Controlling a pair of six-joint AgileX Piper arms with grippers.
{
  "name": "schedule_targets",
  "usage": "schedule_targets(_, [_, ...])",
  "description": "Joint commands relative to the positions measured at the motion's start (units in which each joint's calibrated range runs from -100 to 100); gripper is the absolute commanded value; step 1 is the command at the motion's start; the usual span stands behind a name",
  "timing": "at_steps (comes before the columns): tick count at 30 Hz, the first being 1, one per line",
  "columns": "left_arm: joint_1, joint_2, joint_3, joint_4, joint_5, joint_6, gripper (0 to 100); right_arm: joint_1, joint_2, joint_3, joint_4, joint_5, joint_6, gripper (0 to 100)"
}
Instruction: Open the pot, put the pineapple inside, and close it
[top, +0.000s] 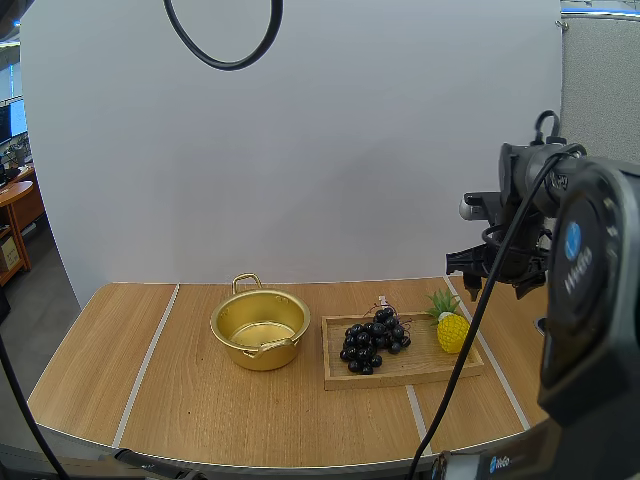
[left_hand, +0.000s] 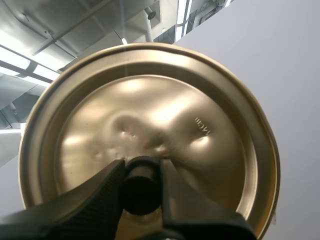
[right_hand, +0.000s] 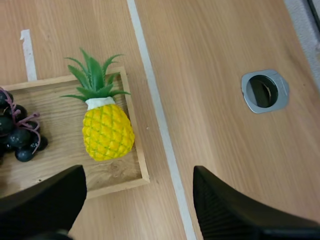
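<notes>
On tray (top: 400, 381): one pineapple (top: 452, 332), one grape bunch (top: 374, 340). One pot (top: 262, 357), seemingly empty. Left hand (left_hand: 141, 171) clamps lid (left_hand: 150, 110); right hand (right_hand: 139, 176) apart.

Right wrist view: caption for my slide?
Open right gripper hovering above yellow green-topped pineapple in shallow wooden tray beside black grapes.

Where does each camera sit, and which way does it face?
High view: behind and above the arm bases, looking forward and down at the table, open pot and wooden tray; right end effector hangs by the tray's right end.
Left wrist view: on the left arm, facing the lid; left end effector pinches its knob.
Right wrist view: on the right arm, looking down at the pineapple on the tray; open fingers show.
High and right wrist views share pineapple, grapes, tray.
</notes>
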Motion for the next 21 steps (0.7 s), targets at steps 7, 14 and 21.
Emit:
schedule_targets(7, [0.06, -0.2, -0.5, 0.5, -2.1, 0.0, 0, -0.5, 4.7, -1.1, 2.4, 0.3, -4.7, 100])
schedule_targets(14, [0.06, -0.2, -0.5, 0.5, -2.1, 0.0, 0, -0.5, 10.0, -1.1, 3.0, -1.0, -6.1, 100])
schedule_targets(21, [0.06, -0.2, -0.5, 0.5, -2.1, 0.0, 0, -0.5, 13.6, -3.0, 4.4, -2.1, -7.9, 100])
